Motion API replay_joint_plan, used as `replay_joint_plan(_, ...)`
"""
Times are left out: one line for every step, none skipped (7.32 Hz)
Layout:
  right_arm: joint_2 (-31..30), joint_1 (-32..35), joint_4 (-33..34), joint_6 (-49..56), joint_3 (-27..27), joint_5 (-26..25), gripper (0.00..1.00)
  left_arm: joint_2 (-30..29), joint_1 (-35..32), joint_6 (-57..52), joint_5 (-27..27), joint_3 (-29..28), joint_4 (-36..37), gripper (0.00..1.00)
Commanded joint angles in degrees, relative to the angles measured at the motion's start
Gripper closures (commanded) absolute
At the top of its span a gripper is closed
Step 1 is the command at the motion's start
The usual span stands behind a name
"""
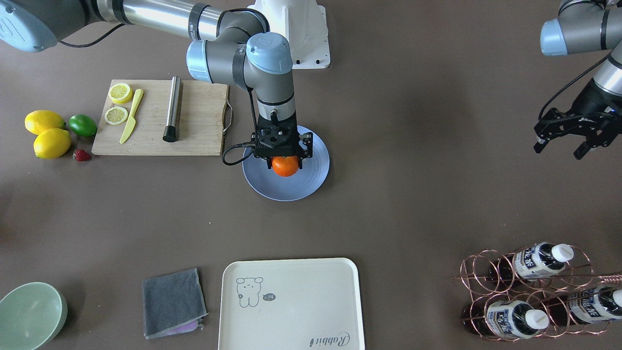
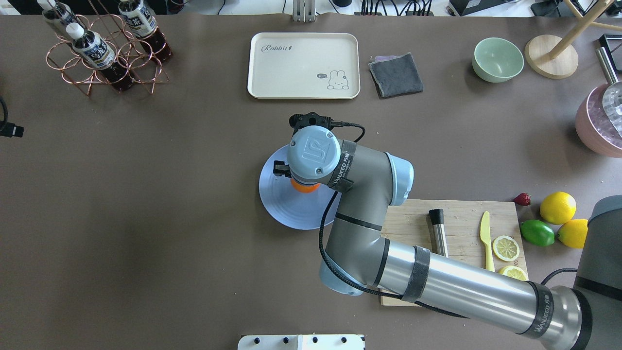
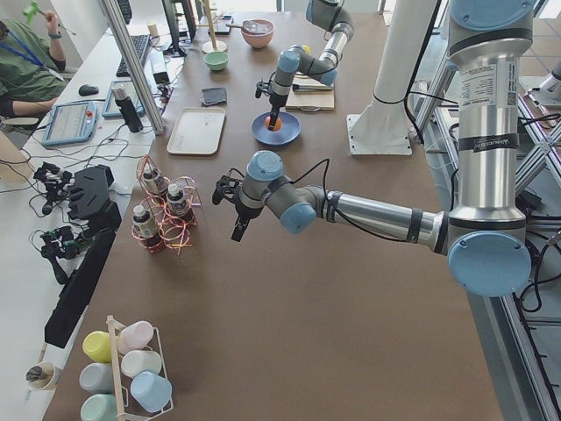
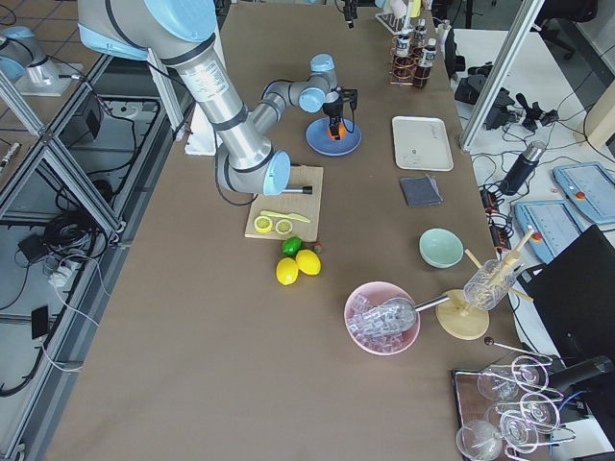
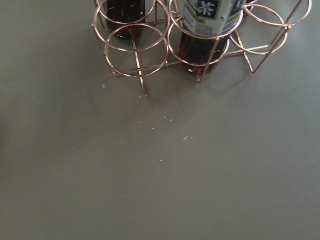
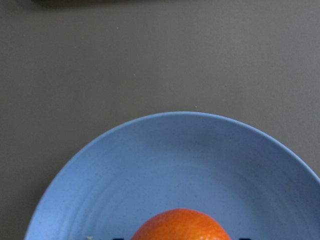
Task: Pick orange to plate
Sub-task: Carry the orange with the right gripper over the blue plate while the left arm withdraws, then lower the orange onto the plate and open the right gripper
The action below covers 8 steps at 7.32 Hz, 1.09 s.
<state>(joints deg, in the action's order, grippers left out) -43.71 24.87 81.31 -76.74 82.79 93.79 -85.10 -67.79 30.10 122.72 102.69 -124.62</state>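
The orange (image 1: pixel 285 168) sits low over the middle of the light-blue plate (image 1: pixel 292 190), between the fingers of my right gripper (image 1: pixel 285 162), which points straight down and is shut on it. From overhead only a sliver of the orange (image 2: pixel 304 187) shows under the wrist, above the plate (image 2: pixel 286 212). In the right wrist view the orange's (image 6: pixel 182 228) top shows at the bottom edge, with the plate (image 6: pixel 175 150) beneath. I cannot tell whether the fruit touches the plate. My left gripper (image 1: pixel 559 151) hangs open and empty far off to the side.
A cutting board (image 1: pixel 199 136) with lemon slices, a yellow knife and a metal rod lies beside the plate. Two lemons (image 1: pixel 44 121), a lime (image 1: pixel 82 125) and a strawberry lie beyond it. A cream tray (image 1: pixel 291 304), grey cloth (image 1: pixel 172 301), green bowl (image 1: pixel 29 316) and bottle rack (image 1: pixel 534 291) line the operators' edge.
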Motion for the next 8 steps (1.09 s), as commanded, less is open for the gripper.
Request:
replay_joint_plan(-0.2,-0.9,0.6,0.0,-0.6,-0.6,1.0,0.5,-0.7,-1.1,0.4,-0.2,0.0,0.02)
replay_joint_plan(-0.4,-0.8,0.7,0.0,-0.6,-0.7,0.02,0.5,-0.9,-1.1,0.6,-0.2,0.1,0.02)
replay_joint_plan(0.2,0.0,0.9,0.1,0.2,-0.4,0.0,0.5,-1.1,-1.1,1.2,-0.5,0.1,0.02)
replay_joint_plan(0.3,0.4,1.3,0.1,1.6,0.9,0.0,0.5,-1.3,-1.1,1.3,-0.6,0.0,0.02)
replay_joint_plan(0.7,1.6,6.1,0.1,5.3,2.5,0.0,0.5,-1.4,-1.1,1.3,-0.6,0.1,0.02)
replay_joint_plan(0.9,4.5,13.2,0.4,11.4,6.6,0.0,0.5,-2.3,-1.1,2.1,-0.8,0.1,0.02)
replay_joint_plan(0.5,8.7,21.7,1.2,18.5,12.0,0.0,0.4,-5.4,-3.1,5.3,-2.3,-0.1,0.02)
replay_joint_plan(-2.2,13.2,27.7,5.5,23.9,14.7,0.0,2.8,-8.6,-10.3,5.8,-3.4,-0.1,0.02)
